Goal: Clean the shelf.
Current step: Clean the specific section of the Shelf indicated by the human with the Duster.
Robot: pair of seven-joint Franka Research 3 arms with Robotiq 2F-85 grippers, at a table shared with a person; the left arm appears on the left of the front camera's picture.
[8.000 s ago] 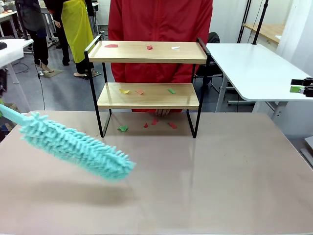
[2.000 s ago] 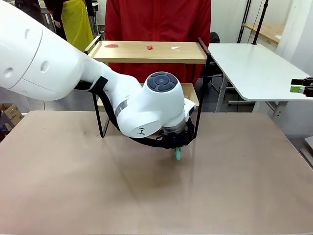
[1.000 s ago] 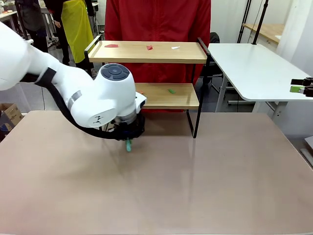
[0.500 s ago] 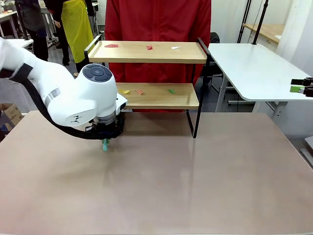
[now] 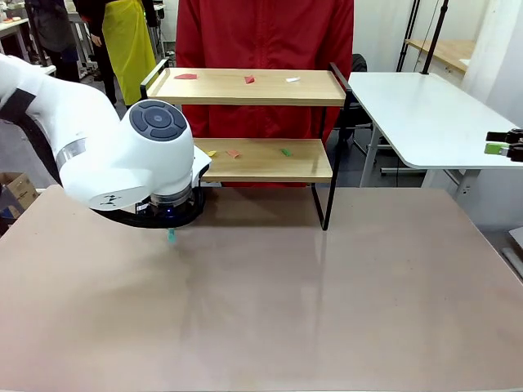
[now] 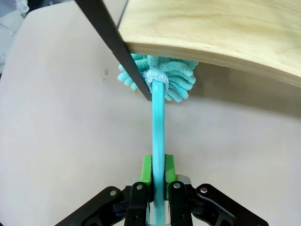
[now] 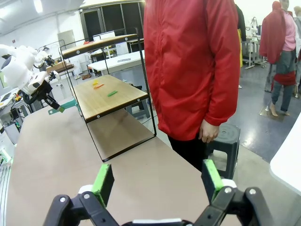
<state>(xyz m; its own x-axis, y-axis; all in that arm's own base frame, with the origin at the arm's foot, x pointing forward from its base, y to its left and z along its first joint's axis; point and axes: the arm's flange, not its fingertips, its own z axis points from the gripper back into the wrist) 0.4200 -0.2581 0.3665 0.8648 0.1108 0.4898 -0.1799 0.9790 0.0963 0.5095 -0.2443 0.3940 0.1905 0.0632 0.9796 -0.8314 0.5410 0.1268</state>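
Beige desk [image 5: 343, 310] carries the shelf [image 5: 221, 86] at twelve o'clock; the left hand [image 6: 158, 170] pinches a duster [image 6: 159, 117] reaching under its bottom board [image 6: 211, 23], and the right hand [image 7: 157, 181] is spread. That duster could snag the black leg [image 6: 113, 42], shoving the shelf.

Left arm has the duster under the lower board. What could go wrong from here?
1. The duster head sits right at the shelf's black leg; sweeping sideways could snag it or shove the shelf.
2. The left gripper pinches the thin handle; a snag may twist it in the pads.
3. The left wrist hangs close to the lower board; lifting could bump it.
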